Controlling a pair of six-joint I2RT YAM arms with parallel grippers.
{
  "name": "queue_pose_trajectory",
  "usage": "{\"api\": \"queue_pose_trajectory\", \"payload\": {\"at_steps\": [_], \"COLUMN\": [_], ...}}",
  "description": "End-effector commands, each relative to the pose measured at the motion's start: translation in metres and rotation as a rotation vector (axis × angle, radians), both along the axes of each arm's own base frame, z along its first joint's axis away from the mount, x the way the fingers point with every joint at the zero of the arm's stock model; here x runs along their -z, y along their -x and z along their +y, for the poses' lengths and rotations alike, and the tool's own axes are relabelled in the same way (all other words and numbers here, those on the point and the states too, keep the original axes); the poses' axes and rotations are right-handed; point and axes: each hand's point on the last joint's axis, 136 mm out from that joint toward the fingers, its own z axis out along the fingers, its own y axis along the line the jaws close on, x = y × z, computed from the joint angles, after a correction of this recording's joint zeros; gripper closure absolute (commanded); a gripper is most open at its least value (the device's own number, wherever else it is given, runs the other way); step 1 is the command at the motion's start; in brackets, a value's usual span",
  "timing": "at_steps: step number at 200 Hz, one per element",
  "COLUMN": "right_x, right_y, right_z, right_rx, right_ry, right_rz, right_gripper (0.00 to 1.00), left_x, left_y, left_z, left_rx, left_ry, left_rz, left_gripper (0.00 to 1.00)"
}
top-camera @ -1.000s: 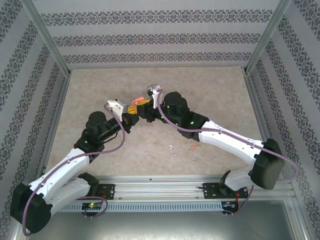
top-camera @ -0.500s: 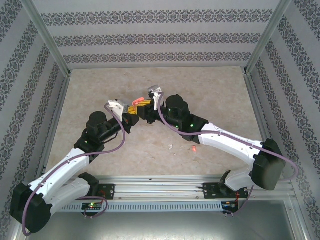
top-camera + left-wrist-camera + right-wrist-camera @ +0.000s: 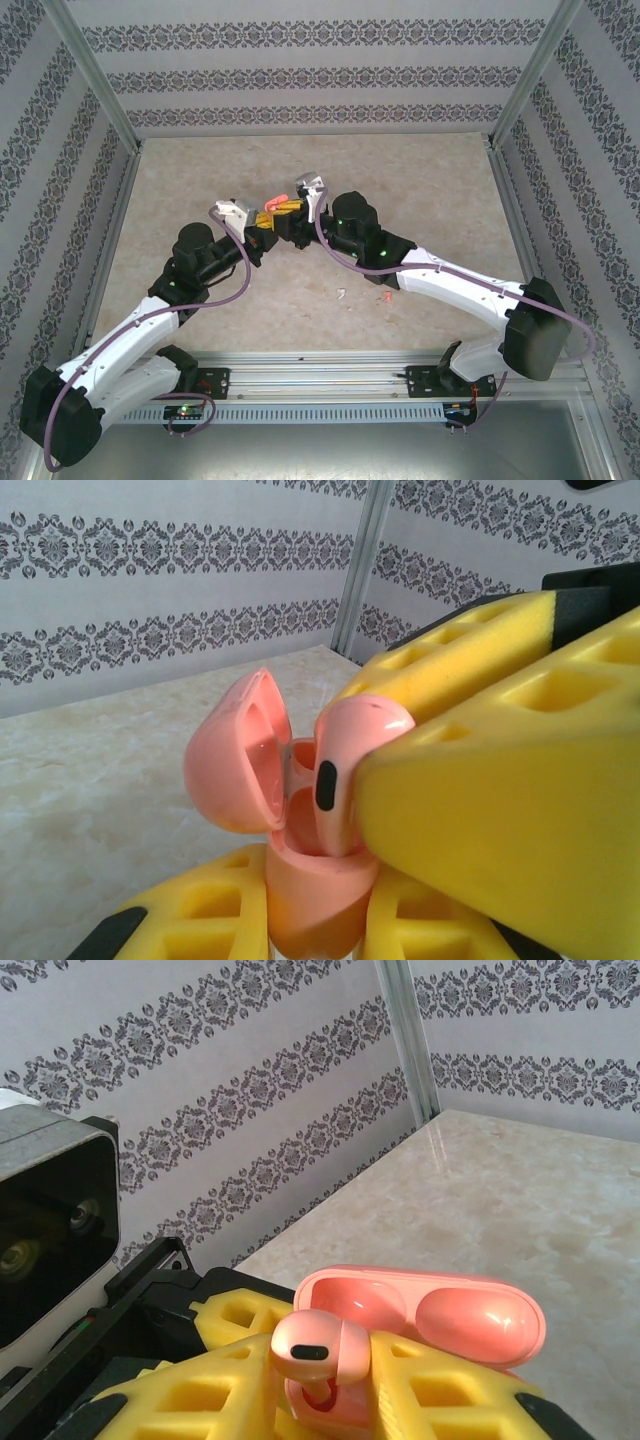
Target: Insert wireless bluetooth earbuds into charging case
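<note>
Pink case (image 3: 300, 875) held by left tool (image 3: 312, 930) | right tool (image 3: 325, 1400) grips pink earbud (image 3: 320, 1346) | top view: loose pink earbud (image 3: 341, 294)

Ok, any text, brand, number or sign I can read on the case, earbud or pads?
None readable. The pink charging case and pink earbud are plain, with no brand or marking; the yellow foam pads carry no print; the wallpaper shows ornament only, no letters.
</note>
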Motion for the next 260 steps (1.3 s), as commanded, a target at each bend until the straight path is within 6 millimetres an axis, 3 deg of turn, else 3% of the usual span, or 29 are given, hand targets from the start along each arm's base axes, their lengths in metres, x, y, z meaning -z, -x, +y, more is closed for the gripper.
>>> {"api": "queue_pose_trajectory", "payload": {"at_steps": [1,153,183,260], "right_x": [0.03,0.021,0.012,-0.01], "right_y": [0.016,0.016,0.016,0.013], "right_z": [0.005,0.006,0.004,-0.001], "right_rx": [-0.053,-0.051,-0.044,-0.022], "right_ry": [0.068,0.055,0.051,0.023], "right_rz": [0.041,0.06,0.065,0.149], "right_gripper": [0.71,0.6,0.53,0.48], "left_x": [-0.054,-0.051,-0.048,-0.039], "left_y": [0.002,0.004,0.004,0.004], "left_z": [0.002,0.004,0.003,-0.003], "left_rx": [-0.016,-0.02,-0.015,0.019], "left_ry": [0.078,0.072,0.073,0.084], "left_rz": [-0.143,-0.129,-0.112,-0.066], "left_gripper": [1.0,1.0,1.0,1.0]}}
